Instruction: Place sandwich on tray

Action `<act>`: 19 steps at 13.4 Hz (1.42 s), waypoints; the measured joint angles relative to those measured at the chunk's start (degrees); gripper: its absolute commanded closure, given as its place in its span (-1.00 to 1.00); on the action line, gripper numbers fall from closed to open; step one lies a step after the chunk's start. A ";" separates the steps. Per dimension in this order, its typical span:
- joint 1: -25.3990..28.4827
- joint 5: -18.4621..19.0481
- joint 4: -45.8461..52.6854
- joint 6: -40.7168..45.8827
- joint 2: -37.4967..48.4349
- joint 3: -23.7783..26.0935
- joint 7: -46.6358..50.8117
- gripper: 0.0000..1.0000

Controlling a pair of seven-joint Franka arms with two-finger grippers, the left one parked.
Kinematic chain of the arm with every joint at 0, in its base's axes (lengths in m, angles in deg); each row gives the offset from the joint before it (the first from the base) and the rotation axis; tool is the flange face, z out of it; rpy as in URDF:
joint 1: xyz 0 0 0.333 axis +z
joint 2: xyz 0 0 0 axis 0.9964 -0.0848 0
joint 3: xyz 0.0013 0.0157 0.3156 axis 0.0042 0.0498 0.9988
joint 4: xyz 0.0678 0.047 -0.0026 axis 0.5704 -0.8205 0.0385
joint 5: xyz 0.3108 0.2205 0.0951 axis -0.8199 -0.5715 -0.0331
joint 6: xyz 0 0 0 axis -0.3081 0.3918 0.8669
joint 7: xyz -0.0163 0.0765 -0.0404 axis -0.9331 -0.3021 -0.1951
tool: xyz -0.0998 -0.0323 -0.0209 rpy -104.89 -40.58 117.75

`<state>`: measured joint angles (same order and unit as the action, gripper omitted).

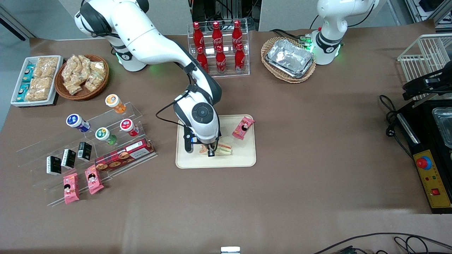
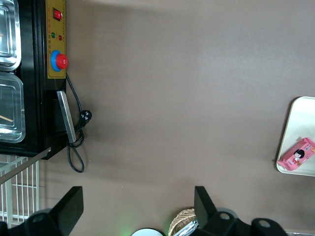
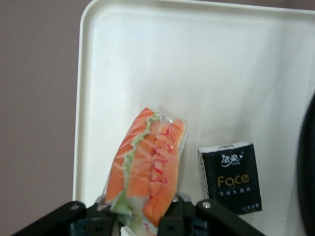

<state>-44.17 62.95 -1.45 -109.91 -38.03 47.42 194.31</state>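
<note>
The cream tray (image 1: pixel 241 157) (image 3: pixel 221 73) lies in the middle of the table; one end of it shows in the left wrist view (image 2: pixel 298 120). My right gripper (image 1: pixel 210 152) (image 3: pixel 143 222) hangs low over the part of the tray nearest the front camera. It is shut on one end of the clear-wrapped sandwich (image 1: pixel 222 149) (image 3: pixel 147 164). The sandwich's orange, red and green layers stick out from between the fingers, just over the tray's floor. Whether it rests on the tray I cannot tell.
A black "Face" tissue pack (image 3: pixel 230 177) and a pink snack packet (image 1: pixel 243 127) (image 2: pixel 297 156) lie on the tray. Toward the working arm's end stands a clear stepped stand with bottles, black packs, a red cookie box (image 1: pixel 125 155) and pink packets (image 1: pixel 70 183). A cola rack (image 1: pixel 219 46) stands farther from the front camera than the tray.
</note>
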 measured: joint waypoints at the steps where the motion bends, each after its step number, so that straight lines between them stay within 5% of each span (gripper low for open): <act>1: -0.08 0.15 0.01 -0.02 -0.01 -0.21 0.00 -0.52; 3: -0.39 0.26 0.01 -0.06 -0.01 -0.50 0.00 -0.70; 4: -0.55 0.30 0.02 -0.06 -0.08 -0.61 -0.01 -1.00; 11: -0.71 4.94 1.73 -0.24 -0.29 -2.14 -1.73 -1.00; 15: -1.23 5.24 2.90 1.07 2.08 -2.83 -17.08 -1.00; 19: -6.81 5.02 3.51 11.55 8.77 -2.88 -37.70 -1.00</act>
<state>-50.98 67.97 2.06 -98.36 -29.26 44.54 156.61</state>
